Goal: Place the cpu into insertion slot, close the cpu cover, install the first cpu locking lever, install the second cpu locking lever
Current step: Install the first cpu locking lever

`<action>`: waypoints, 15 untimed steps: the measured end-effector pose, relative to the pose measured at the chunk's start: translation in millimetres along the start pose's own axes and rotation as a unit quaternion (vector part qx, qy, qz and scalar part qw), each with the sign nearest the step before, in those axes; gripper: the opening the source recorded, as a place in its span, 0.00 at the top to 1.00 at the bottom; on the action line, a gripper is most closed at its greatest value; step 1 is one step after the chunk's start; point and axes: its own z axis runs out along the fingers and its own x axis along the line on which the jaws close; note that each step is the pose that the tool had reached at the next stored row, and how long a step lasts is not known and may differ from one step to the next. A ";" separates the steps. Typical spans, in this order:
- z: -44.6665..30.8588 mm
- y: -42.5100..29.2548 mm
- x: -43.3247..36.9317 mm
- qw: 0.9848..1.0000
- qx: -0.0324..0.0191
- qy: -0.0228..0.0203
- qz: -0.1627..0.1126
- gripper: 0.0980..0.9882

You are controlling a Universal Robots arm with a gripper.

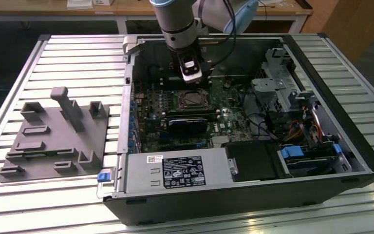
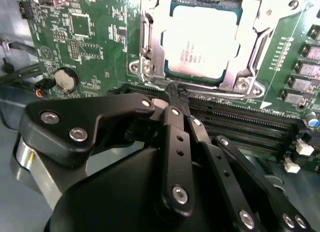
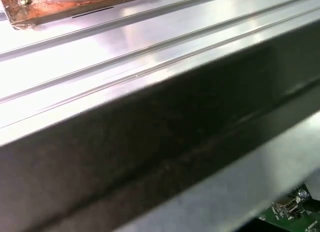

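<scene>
Gripper point(image 2: 176, 95) — fingers pressed together, holding nothing; cpu point(image 2: 202, 42) seated in slot point(image 2: 150, 52) just ahead, cover point(image 2: 245, 67) down.

**CPU seated, cover down over it**

The cpu point(image 2: 200, 45), a flat square chip with a pale silvery face, lies level in the insertion slot point(image 1: 192, 99) on the green board. The cpu cover point(image 2: 152, 52), a thin silvery metal frame, lies flat around the chip, whose face shows through its window. In the exterior view the slot sits mid-board inside the open case.
</scene>
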 end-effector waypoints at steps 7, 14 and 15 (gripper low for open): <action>-0.1 0.0 0.0 1.000 0.000 -0.001 0.000 0.99; 3.7 -0.6 0.7 1.000 -0.003 -0.005 -0.001 0.99; 3.9 -0.8 0.8 1.000 -0.003 -0.006 -0.001 0.99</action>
